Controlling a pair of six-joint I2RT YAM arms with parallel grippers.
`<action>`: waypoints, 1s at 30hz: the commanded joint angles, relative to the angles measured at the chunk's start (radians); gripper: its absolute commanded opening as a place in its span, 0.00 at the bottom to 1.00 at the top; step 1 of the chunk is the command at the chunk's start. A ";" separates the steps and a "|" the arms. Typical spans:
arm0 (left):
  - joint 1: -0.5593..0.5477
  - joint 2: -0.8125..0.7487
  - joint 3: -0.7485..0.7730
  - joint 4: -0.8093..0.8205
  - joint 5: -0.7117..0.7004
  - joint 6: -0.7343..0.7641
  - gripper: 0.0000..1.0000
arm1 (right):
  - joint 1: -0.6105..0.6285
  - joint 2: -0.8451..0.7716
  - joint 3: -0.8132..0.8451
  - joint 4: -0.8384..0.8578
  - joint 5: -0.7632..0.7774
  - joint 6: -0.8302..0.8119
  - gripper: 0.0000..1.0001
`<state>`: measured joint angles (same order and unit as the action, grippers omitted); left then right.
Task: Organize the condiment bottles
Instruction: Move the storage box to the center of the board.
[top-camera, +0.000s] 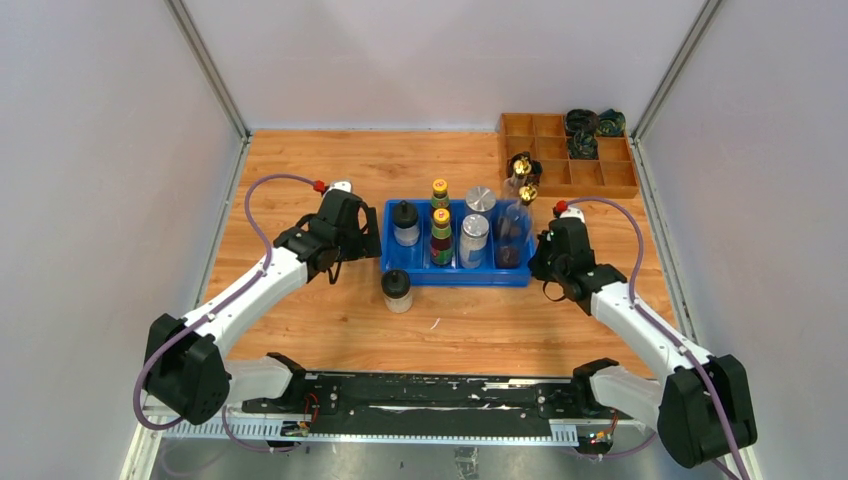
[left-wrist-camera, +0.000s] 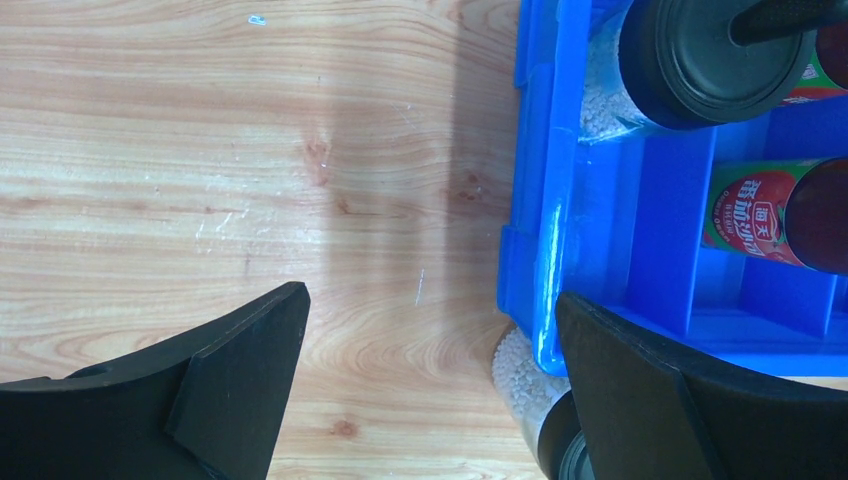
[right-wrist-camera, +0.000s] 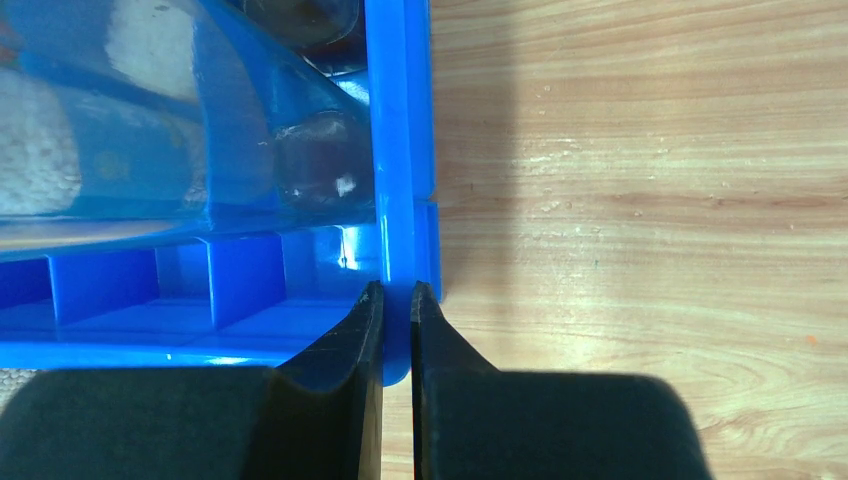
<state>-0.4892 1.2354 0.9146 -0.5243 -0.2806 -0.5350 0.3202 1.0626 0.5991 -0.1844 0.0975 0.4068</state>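
The blue bin (top-camera: 455, 270) holds a black-capped jar (top-camera: 405, 222), two sauce bottles (top-camera: 441, 236), two silver-lidded shakers (top-camera: 473, 240) and a clear cruet (top-camera: 515, 228). A second gold spout (top-camera: 521, 166) shows behind the bin's far right corner. Another black-capped jar (top-camera: 396, 290) stands on the table in front of the bin. My left gripper (top-camera: 350, 248) is open and empty by the bin's left wall (left-wrist-camera: 540, 250); that jar (left-wrist-camera: 525, 385) shows by its right finger (left-wrist-camera: 680, 400). My right gripper (right-wrist-camera: 397, 300) is shut on the bin's right wall (right-wrist-camera: 400, 150).
A wooden divided tray (top-camera: 590, 178) sits at the back right with dark coiled items (top-camera: 595, 125) in its far cells. Grey walls close in the table on the left, right and back. Bare wood (top-camera: 300, 170) lies left of the bin.
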 joint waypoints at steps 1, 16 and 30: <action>0.001 -0.005 -0.022 0.017 -0.007 -0.016 1.00 | -0.014 -0.027 -0.037 -0.124 0.092 0.016 0.00; 0.001 -0.141 0.061 -0.061 0.016 0.042 1.00 | -0.013 -0.063 0.054 -0.156 0.059 -0.056 0.62; -0.132 -0.517 -0.261 0.047 0.175 0.017 1.00 | -0.012 -0.284 0.169 -0.320 -0.053 -0.086 0.85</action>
<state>-0.5793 0.7544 0.7567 -0.5503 -0.1223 -0.4923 0.3199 0.8097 0.7345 -0.4313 0.0990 0.3405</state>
